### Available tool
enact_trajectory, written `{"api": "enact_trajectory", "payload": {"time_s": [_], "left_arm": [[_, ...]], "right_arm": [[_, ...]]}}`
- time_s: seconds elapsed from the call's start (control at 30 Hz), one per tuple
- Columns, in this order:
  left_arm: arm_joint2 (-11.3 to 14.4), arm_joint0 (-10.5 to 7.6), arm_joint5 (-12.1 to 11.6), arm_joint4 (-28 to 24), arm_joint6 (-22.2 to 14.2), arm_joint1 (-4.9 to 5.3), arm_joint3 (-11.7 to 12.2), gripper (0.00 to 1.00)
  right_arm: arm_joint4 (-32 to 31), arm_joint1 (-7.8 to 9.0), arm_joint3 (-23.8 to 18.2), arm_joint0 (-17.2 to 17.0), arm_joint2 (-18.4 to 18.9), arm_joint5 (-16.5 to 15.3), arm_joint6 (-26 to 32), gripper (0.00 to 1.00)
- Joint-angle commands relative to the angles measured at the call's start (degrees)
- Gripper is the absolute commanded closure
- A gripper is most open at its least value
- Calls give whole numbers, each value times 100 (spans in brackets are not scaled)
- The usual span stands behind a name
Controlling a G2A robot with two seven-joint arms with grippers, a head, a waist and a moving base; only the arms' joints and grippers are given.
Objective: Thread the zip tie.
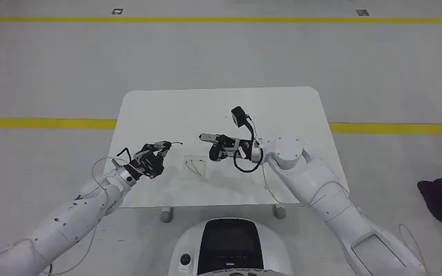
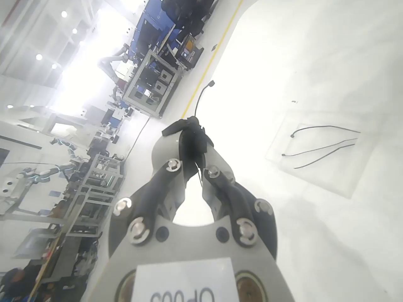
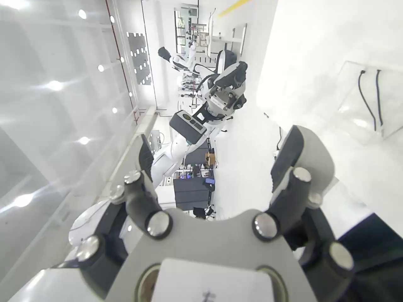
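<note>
While the left gripper (image 1: pixel 153 160) hung over the table (image 1: pixel 290 103) near its front-left corner in the top view, its fingers were pinched on a black zip tie (image 1: pixel 174 144), whose free end stuck out toward the table's middle. The right gripper (image 1: pixel 207 138) sat over the middle of the table, facing that end but apart from it. Spare ties (image 1: pixel 194 165) lay near the front edge, between the two grippers.

From the left wrist view, the left gripper (image 2: pixel 192 127) had its fingers closed tight on the zip tie (image 2: pixel 199 102), which rose past the fingertips in a slight curve to a small head (image 2: pixel 211 83); a thin length of strap ran back between the fingers. The spare ties (image 2: pixel 324 148) rested on a clear sheet (image 2: pixel 330 177) well to one side.

From the right wrist view, the right gripper (image 3: pixel 217 155) had its fingers spread wide with nothing between them. The left gripper (image 3: pixel 228 86) showed farther off, and the spare ties (image 3: pixel 366 98) lay on the clear sheet (image 3: pixel 352 124).

The step in hand looked like the handover before threading: one tie lifted and presented, its end not yet taken. The next move probably called for the right gripper to cross the gap squarely and close on the thin free end without knocking it aside.
</note>
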Motion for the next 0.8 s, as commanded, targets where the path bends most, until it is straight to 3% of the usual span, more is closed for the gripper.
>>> {"api": "enact_trajectory", "payload": {"time_s": [0.0,0.17,0.43,0.5,0.67,0.77], "left_arm": [[33,-40,50,4,113,-30,32,100],[276,-201,117,4,838,-207,419,100],[1011,-696,530,4,1240,-467,936,100],[1144,-812,581,4,1219,-519,1001,100],[1144,-812,581,4,1219,-519,1001,100],[1127,-792,440,-45,1238,-546,933,100]], "right_arm": [[1,0,0,0,0,0,0,0],[467,-48,143,-131,17,-6,-64,0],[1222,-302,834,219,-331,125,49,0],[1238,-326,899,272,-372,72,128,0],[1238,-326,899,272,-372,72,128,0],[1174,-322,841,197,-365,34,9,0]]}}
